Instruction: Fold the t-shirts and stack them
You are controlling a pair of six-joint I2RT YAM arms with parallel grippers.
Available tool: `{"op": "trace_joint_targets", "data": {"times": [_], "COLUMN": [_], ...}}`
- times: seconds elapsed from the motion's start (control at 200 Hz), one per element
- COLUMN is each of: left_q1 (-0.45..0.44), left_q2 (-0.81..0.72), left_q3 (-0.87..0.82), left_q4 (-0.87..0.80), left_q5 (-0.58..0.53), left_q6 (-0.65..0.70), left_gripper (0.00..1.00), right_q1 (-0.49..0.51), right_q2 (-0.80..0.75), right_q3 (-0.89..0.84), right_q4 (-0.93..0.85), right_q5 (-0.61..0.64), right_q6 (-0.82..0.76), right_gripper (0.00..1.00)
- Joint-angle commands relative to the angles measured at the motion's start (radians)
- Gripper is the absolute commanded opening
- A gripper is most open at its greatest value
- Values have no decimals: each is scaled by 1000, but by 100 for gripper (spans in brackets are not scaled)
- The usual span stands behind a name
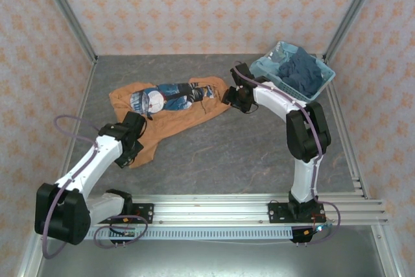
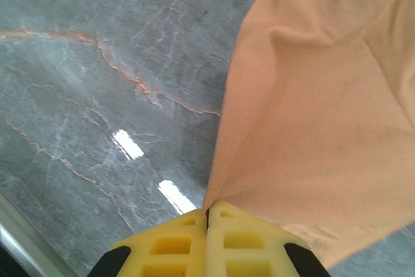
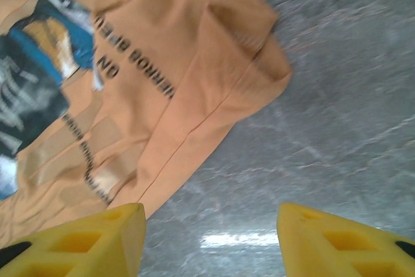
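A: Your left gripper (image 2: 207,212) is squeezed fully closed on the edge of the orange-tan t-shirt (image 2: 324,128). In its wrist view the cloth fans away toward 1 o'clock, and the grey table (image 2: 97,95) lies bare toward 10 o'clock.

B: From above, you're holding that shirt at its 7 o'clock corner. It lies rumpled on the table, print side up, left of centre.

A: Your right gripper (image 3: 211,211) stands partly open with nothing between its fingers, just off the shirt's 3 o'clock end. The hem runs down to the finger at 7 o'clock in that wrist view.

B: At 2 o'clock on your table sits the pale blue basket (image 1: 262,69), with dark navy t-shirts (image 1: 301,72) heaped inside it.
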Motion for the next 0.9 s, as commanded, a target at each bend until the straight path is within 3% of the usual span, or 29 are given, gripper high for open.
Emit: {"op": "trace_joint_targets", "data": {"times": [0.0, 0.896], "left_q1": [20, 33], "left_q2": [47, 97], "left_q3": [24, 56], "left_q4": [-37, 7], "left_q5": [-83, -52], "left_q6": [-18, 25], "left_gripper": [0, 0], "right_q1": [-15, -60], "right_q2": [10, 255], "right_q3": [51, 223], "right_q4": [-45, -43], "right_q5": [96, 34], "right_q6": [-11, 58], "right_gripper": [55, 28]}}
